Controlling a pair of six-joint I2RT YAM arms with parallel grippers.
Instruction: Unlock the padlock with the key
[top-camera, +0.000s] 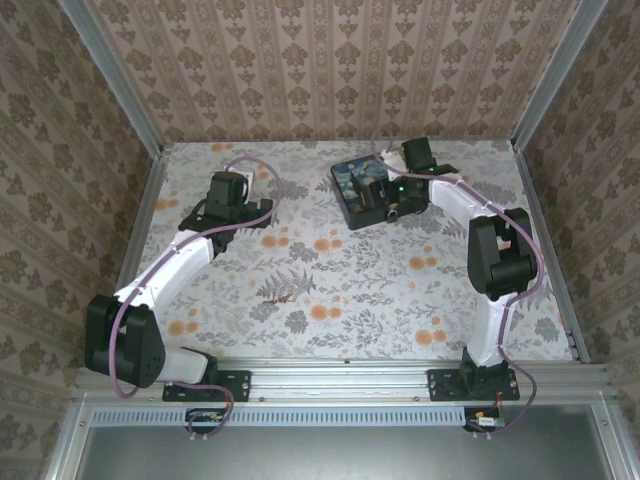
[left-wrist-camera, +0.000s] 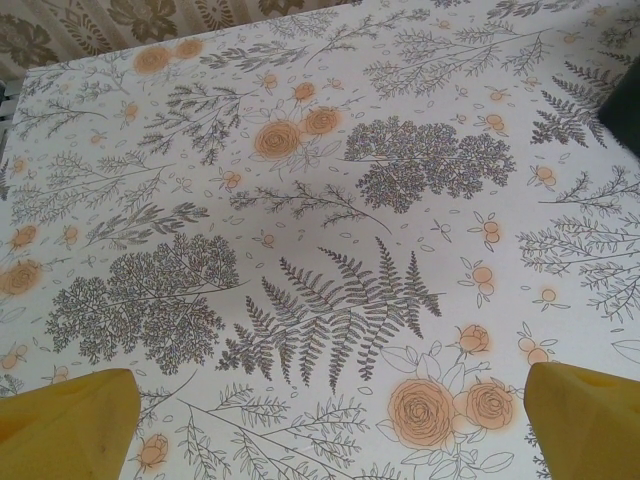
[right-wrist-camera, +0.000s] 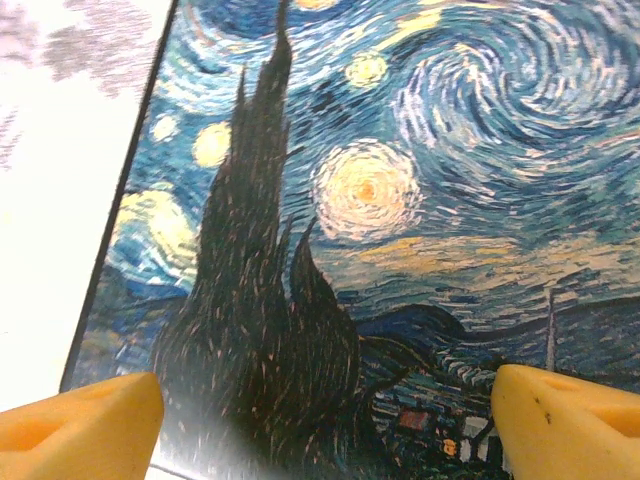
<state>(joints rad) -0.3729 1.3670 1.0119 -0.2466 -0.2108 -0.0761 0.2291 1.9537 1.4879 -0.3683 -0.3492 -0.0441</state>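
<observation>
**Clearance: box blocks back right, rest passable**

Box (top-camera: 362, 190) sits at back right of centre on the table (top-camera: 330, 290). Right gripper (right-wrist-camera: 325, 430) is close over its lid with fingers spread, so there is little room downward. Left gripper (left-wrist-camera: 320, 430) is spread wide over bare tabletop, free ahead. Walls (top-camera: 330, 70) close off the back and both sides.

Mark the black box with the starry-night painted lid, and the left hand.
black box with starry-night painted lid (right-wrist-camera: 400, 200): right wrist view, lid's swirling sky.
left hand (left-wrist-camera: 325, 425): left wrist view, midway between yellow fingertips.

Left tool (left-wrist-camera: 325, 420) spread wide; right tool (right-wrist-camera: 325, 425) spread, arm stretched forward.
</observation>
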